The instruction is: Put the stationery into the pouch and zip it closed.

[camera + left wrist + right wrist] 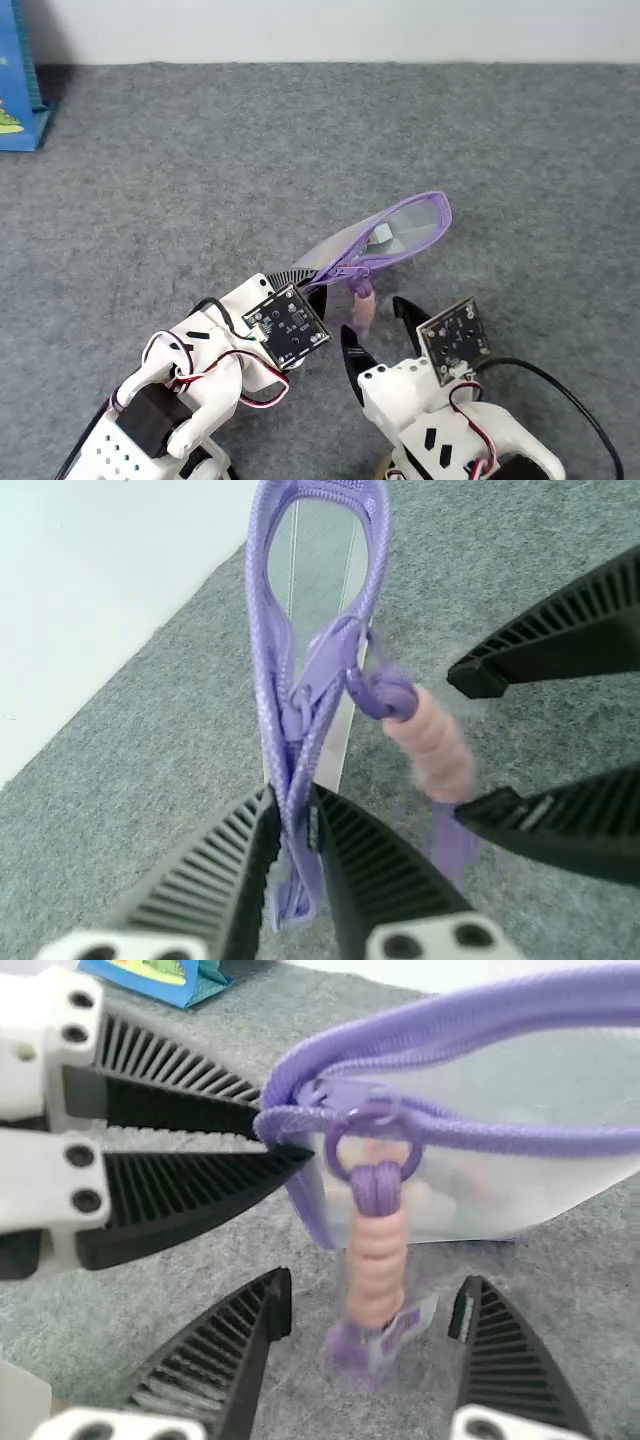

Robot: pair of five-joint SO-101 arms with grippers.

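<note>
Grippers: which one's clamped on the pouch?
The left gripper, shut on the pouch's zipper end; the right gripper hangs open either side of the pink zipper pull.

Blue box on grey mat

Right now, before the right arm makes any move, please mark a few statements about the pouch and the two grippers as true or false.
1. The left gripper is shut on one end of the purple pouch. True.
2. The right gripper is shut on the zipper pull. False: it is open, with one finger on each side of the pull.
3. The zipper pull is green. False: it is a pink ribbed piece with a purple tassel.
4. A blue box stands at the edge of the grey table. True.
</note>
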